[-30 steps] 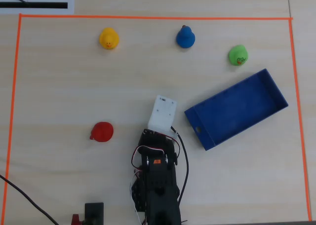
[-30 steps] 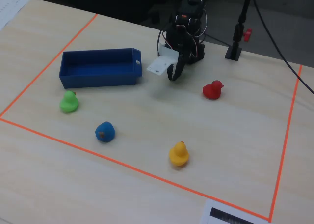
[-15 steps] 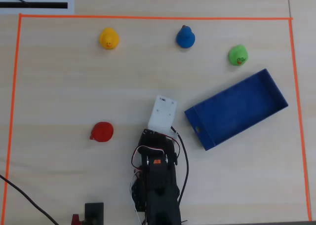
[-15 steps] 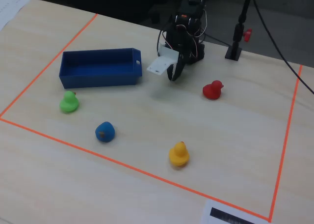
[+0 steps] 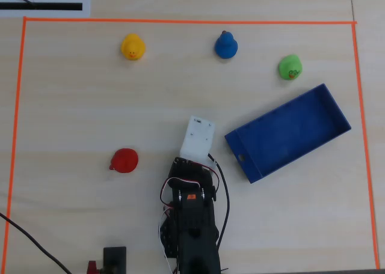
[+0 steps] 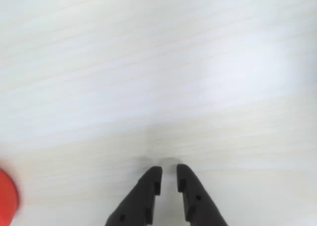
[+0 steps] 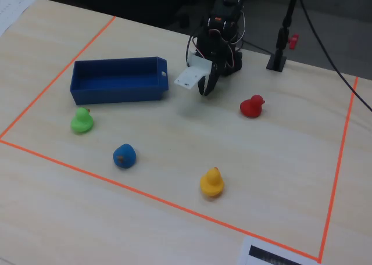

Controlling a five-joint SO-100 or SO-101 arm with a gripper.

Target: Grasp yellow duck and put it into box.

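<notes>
Nothing moved; yellow duck upright, beak twd arm, claw nrly shut.

The overhead view looks straight down on the tabletop, with the arm's base at the bottom edge. The fixed view stands beyond the opposite edge, looking obliquely back toward the arm, so the yellow duck is nearest it. Both take in the whole taped area. The wrist view hangs close above bare tabletop, its jaws entering from below, a red duck at lower left.

Pale wooden table bordered by orange tape.
</notes>
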